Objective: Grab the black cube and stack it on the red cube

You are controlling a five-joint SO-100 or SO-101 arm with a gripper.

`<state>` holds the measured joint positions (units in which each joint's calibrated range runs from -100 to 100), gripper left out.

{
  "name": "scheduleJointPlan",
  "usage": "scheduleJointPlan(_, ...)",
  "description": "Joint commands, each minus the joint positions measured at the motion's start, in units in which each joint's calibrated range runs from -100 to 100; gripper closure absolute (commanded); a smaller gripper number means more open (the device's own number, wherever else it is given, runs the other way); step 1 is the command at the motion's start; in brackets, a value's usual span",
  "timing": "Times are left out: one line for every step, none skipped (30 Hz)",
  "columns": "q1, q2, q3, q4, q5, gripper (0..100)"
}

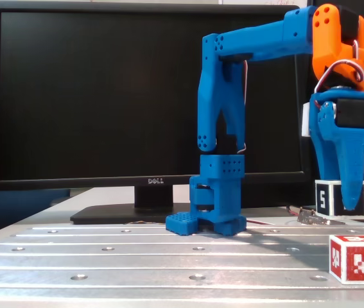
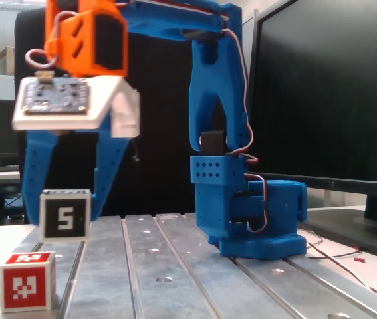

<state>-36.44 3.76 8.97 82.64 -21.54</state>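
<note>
The black cube (image 1: 330,198) has white edges and a white "5"; it also shows in the other fixed view (image 2: 65,214). It sits between the fingers of my blue gripper (image 1: 347,204), which points straight down and is shut on it (image 2: 65,206). The cube appears to hang just above the metal table. The red cube (image 1: 356,258) with a white pixel pattern rests on the table, nearer the camera and below the held cube. In the other fixed view it lies at the lower left (image 2: 28,280), in front of the black cube.
The arm's blue base (image 1: 214,205) (image 2: 248,212) stands at the back edge of the grooved metal table (image 1: 137,256). A Dell monitor (image 1: 104,96) (image 2: 334,86) stands behind. A small metal part (image 1: 310,218) lies near the gripper. Loose wires (image 2: 348,256) trail by the base.
</note>
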Motion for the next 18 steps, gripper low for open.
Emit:
scheduleJointPlan(0.8,1.5,-5.3,0.0,0.1,81)
scheduleJointPlan(1.0,2.3,-6.2,0.0,0.1,81)
scheduleJointPlan(1.0,2.9,-7.2,0.1,0.1,81)
scheduleJointPlan(1.1,3.4,-7.9,0.1,0.1,81)
scheduleJointPlan(1.1,4.0,-8.6,0.1,0.1,81)
scheduleJointPlan(1.2,4.4,-9.1,0.1,0.1,81)
scheduleJointPlan(1.6,4.9,-9.7,0.1,0.1,81)
scheduleJointPlan(2.0,5.4,-10.3,0.1,0.1,81)
scheduleJointPlan(2.3,5.8,-10.9,0.1,0.1,81)
scheduleJointPlan(2.4,6.3,-11.7,0.2,0.1,81)
scheduleJointPlan(2.4,6.8,-12.4,0.7,0.2,81)
scheduleJointPlan(2.7,7.4,-13.3,1.1,0.2,81)
scheduleJointPlan(3.2,8.1,-14.0,1.6,0.2,81)
scheduleJointPlan(3.4,8.7,-14.8,2.1,0.2,81)
scheduleJointPlan(3.6,9.4,-15.7,2.5,0.2,81)
scheduleJointPlan(3.6,9.9,-16.6,3.1,0.2,81)
scheduleJointPlan(3.7,10.4,-17.4,3.5,0.2,81)
scheduleJointPlan(3.7,10.9,-18.2,3.9,0.2,81)
